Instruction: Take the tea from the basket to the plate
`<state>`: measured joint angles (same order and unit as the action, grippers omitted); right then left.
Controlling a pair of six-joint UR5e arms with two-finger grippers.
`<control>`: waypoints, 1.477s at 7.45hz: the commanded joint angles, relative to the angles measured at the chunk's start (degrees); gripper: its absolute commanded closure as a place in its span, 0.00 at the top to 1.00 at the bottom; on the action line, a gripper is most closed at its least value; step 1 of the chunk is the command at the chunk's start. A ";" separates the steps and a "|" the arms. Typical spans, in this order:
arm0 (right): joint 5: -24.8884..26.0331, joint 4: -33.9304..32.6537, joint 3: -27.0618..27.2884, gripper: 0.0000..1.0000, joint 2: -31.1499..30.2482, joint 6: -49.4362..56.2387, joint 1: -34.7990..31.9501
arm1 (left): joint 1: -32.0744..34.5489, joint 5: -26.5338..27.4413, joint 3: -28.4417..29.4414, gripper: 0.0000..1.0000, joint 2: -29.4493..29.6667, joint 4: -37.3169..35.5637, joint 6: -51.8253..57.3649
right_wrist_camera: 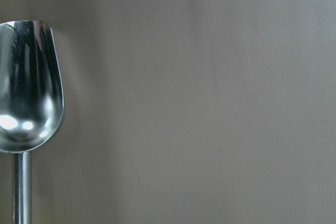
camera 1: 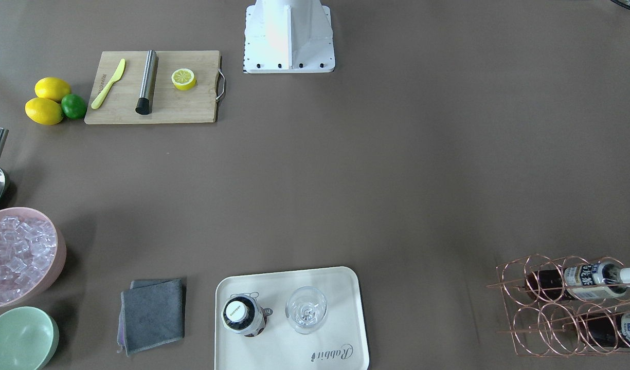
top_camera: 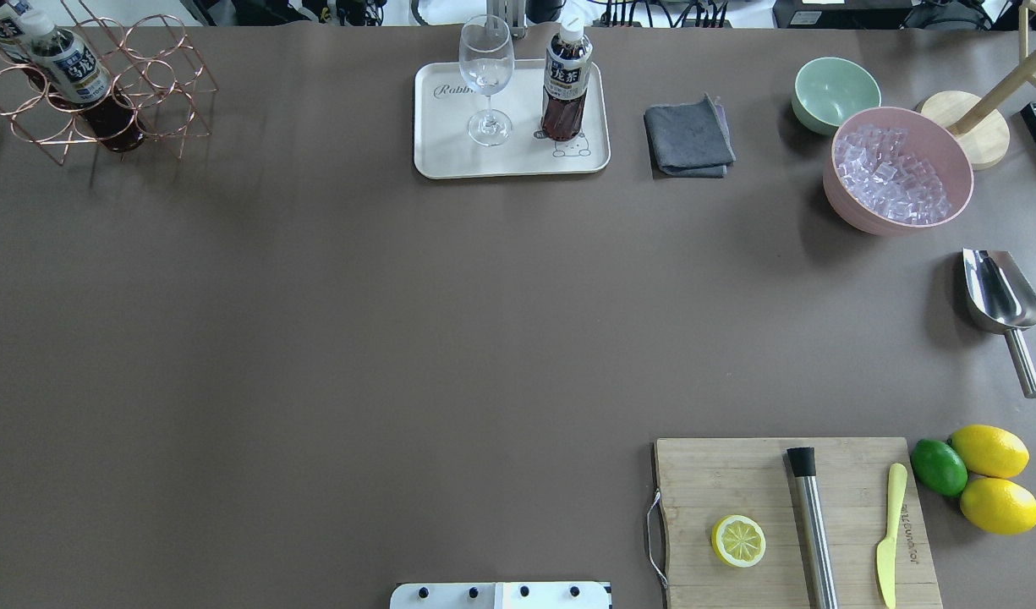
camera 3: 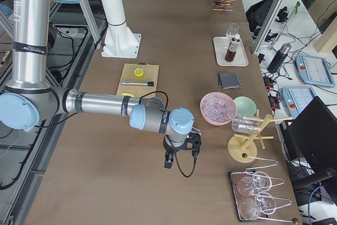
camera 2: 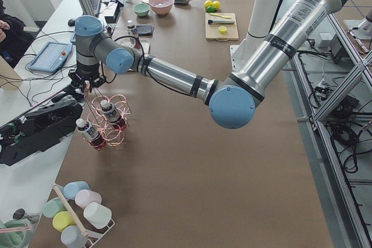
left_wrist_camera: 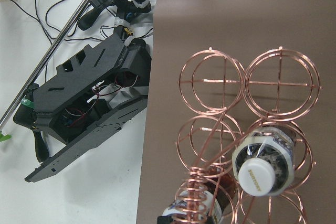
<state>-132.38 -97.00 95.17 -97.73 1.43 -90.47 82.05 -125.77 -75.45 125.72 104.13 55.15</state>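
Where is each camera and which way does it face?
Front: across table, steeply down; base at top.
Overhead: behind robot, down; base edge.
Exterior left: left end, along table; left arm.
Exterior right: right end; right arm.
Left wrist: down into basket; no body.
Right wrist: down on scoop; no body.
Front and overhead share plate, tea.

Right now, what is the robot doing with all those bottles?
The robot is moving tea from the wire basket to the white tray. One bottle already stands on the tray beside a glass. Two other bottles sit in the basket, and the left arm hangs right over it. The right arm is over by the metal scoop.
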 commanded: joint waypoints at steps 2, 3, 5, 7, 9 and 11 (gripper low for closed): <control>-0.07 -0.29 -0.24 1.00 0.26 0.77 0.03 | -1.02 0.17 0.56 0.00 -0.48 0.64 0.04; 0.10 -0.38 -0.33 1.00 0.17 0.42 0.55 | -1.02 0.17 0.65 0.00 -0.48 0.55 0.04; 2.03 -0.38 -0.86 1.00 0.35 0.07 1.87 | -1.10 0.26 0.48 0.26 0.13 0.38 -0.13; 2.30 -0.90 0.28 1.00 0.35 -0.11 2.13 | -1.37 2.01 0.21 0.98 0.14 0.55 -0.48; 3.71 -0.99 1.16 1.00 0.35 -0.11 2.05 | -1.20 1.93 0.21 0.98 0.05 0.55 -0.22; 4.32 -0.82 2.48 1.00 -0.26 -0.11 1.35 | -0.67 1.76 -1.18 0.98 -0.47 0.55 -4.23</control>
<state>-128.48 -97.94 96.69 -97.65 1.32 -88.49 80.84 -123.86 -75.34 125.71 104.68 54.54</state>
